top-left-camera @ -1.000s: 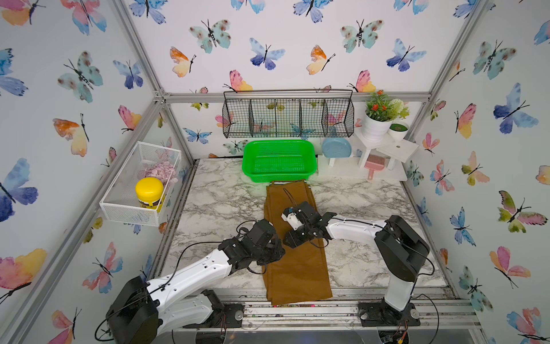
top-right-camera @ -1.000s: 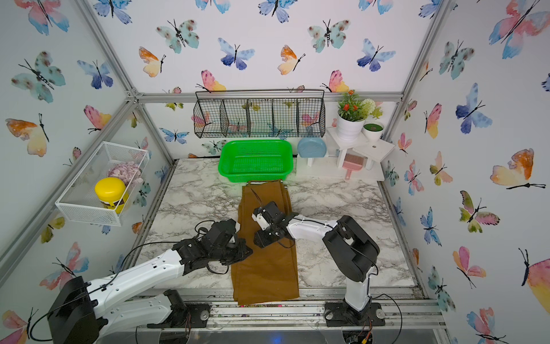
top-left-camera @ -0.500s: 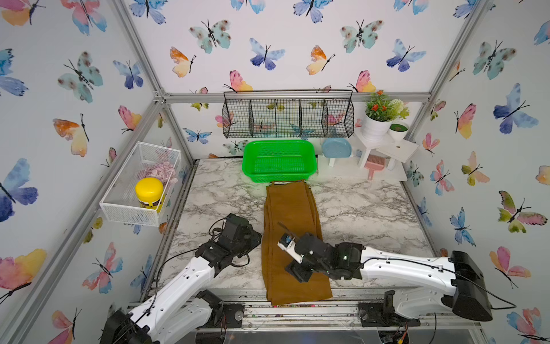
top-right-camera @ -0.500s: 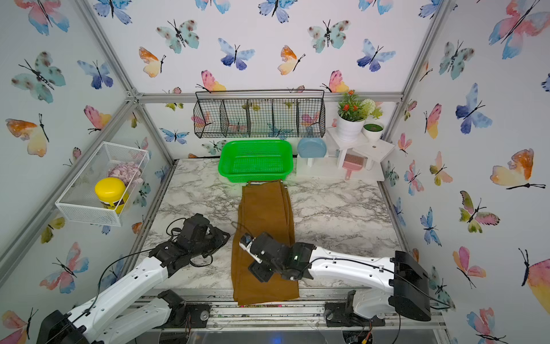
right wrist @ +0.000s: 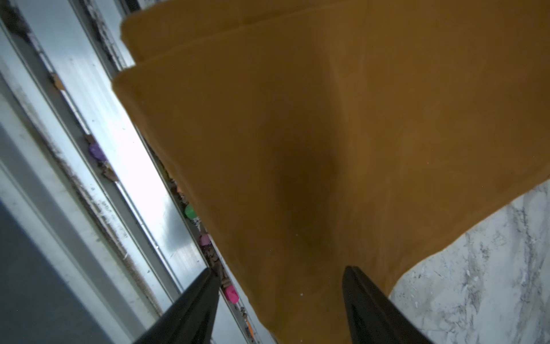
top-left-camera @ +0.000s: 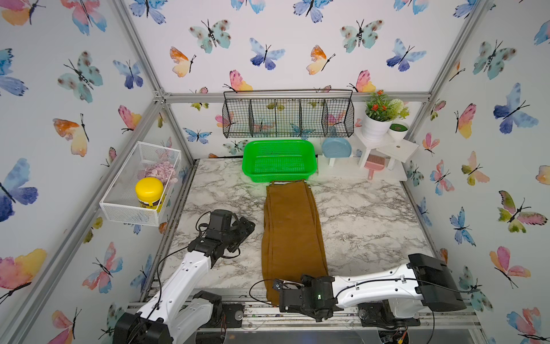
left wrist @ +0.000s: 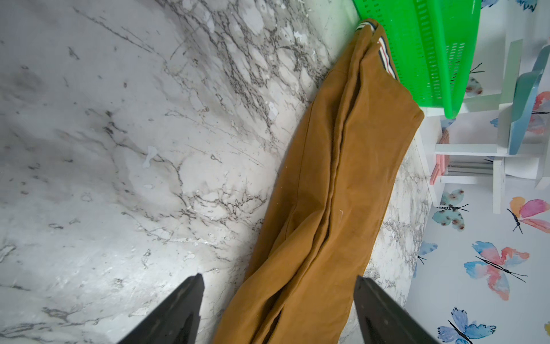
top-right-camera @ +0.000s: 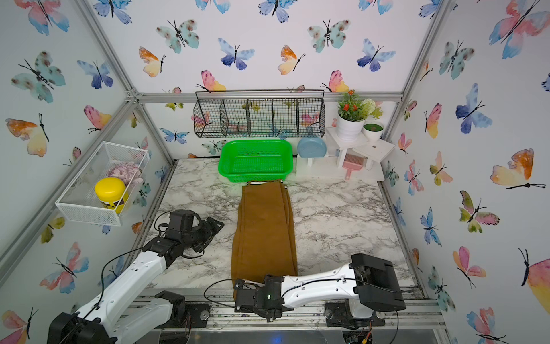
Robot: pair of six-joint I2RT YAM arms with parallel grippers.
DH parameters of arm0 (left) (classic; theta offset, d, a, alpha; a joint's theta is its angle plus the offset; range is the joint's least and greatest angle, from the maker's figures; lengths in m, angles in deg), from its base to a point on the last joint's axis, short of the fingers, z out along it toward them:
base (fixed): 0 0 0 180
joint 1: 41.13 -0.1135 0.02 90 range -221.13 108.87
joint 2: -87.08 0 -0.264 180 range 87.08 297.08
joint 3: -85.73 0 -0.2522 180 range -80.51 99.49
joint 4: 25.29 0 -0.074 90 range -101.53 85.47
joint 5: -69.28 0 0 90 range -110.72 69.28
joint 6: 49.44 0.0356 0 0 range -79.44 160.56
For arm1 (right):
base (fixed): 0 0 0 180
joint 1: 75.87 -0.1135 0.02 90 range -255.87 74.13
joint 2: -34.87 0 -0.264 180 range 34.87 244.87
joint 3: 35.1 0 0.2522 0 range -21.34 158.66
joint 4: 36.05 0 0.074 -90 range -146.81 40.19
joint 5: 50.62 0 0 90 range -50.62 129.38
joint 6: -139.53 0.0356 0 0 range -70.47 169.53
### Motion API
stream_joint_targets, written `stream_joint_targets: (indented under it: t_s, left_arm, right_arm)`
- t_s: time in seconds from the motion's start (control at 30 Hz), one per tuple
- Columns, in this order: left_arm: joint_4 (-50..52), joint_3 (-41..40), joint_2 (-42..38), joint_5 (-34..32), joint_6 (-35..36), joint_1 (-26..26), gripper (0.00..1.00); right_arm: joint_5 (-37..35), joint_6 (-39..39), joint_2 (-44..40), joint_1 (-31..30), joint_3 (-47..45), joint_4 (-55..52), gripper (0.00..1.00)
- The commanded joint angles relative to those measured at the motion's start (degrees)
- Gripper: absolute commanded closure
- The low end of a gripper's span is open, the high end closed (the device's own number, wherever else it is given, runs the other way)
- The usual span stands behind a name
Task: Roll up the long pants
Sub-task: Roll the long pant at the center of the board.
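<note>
The long pants point(top-left-camera: 293, 232) point(top-right-camera: 265, 229) lie flat on the marble table, folded lengthwise into one mustard-brown strip. Their striped waistband point(left wrist: 385, 59) touches the green basket at the far end, and the leg hems point(right wrist: 208, 104) reach over the table's front edge. My left gripper point(top-left-camera: 247, 226) point(left wrist: 279, 280) hovers open to the left of the pants, at mid-length, holding nothing. My right gripper point(top-left-camera: 279, 293) point(right wrist: 278, 271) is open low over the hems at the front edge, with cloth under its jaws and nothing clasped.
A green basket point(top-left-camera: 278, 143) stands at the back centre under a black wire rack point(top-left-camera: 287, 114). A white shelf point(top-left-camera: 395, 149) with plant pots sits back right. A white wire basket point(top-left-camera: 119, 205) with a yellow-lidded jar point(top-left-camera: 148, 190) hangs on the left wall. A metal rail point(right wrist: 98, 119) runs along the front.
My left gripper has opened and drawn back leftward off the pants. My right arm has swept from the middle of the pants to the hems at the front edge and opened wider.
</note>
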Motion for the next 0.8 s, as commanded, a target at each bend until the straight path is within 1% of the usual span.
stream_joint_targets:
  t_s: [0.0,0.07,0.2,0.47,0.6,0.77]
  left_arm:
    - [-0.4,-0.7,0.1,3.5,1.3,-0.6,0.16]
    - [-0.7,-1.1,-0.1,3.4,1.4,-0.8,0.16]
    - [-1.6,-2.0,0.0,3.7,1.1,-0.9,0.16]
    - [-1.1,-2.3,0.0,4.4,1.5,-2.0,0.16]
    - [-0.9,-2.3,-0.5,4.9,2.0,-3.3,0.16]
    - [-1.1,-2.7,-0.4,6.0,2.2,-4.1,0.16]
  right_arm:
    - [0.4,-0.1,-1.0,-0.2,-0.6,-0.4,0.25]
    - [2.3,-0.5,-1.7,-0.2,-1.2,0.7,0.23]
    - [1.0,-0.9,-0.3,-0.2,-1.2,0.5,0.23]
    - [7.3,-3.1,3.5,-0.2,-0.4,3.5,0.23]
    - [7.9,-3.1,5.0,-0.2,0.0,3.8,0.23]
    - [9.6,-3.4,6.4,0.0,-0.2,7.4,0.23]
